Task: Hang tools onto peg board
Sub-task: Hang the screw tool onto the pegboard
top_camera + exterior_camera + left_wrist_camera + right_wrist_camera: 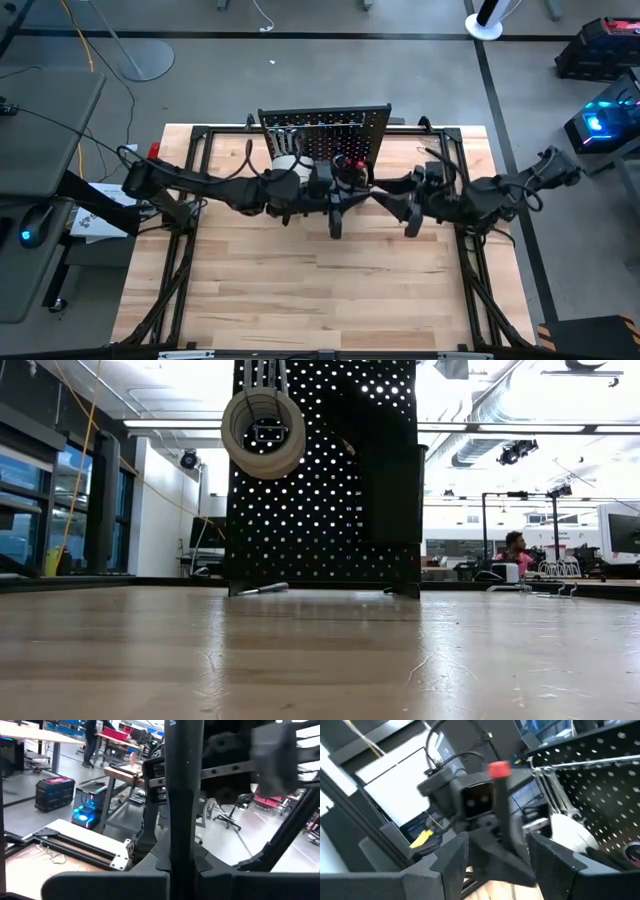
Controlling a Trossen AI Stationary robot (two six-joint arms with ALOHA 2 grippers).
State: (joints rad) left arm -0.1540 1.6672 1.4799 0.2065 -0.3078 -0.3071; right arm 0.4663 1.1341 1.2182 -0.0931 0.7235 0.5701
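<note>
Holding a dark-handled screwdriver [501, 805] upright, the clenched left pincer [336, 225] stands just near of the peg board [340, 135]; the right pincer [412, 222], released, waits alongside.

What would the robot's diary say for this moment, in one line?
left claw: shut, near peg board | right claw: open, empty | tape rolls: hanging on board | stage: hanging tools

Overhead looks straight down, low camera level across the table; both share the peg board [325, 140].
</note>
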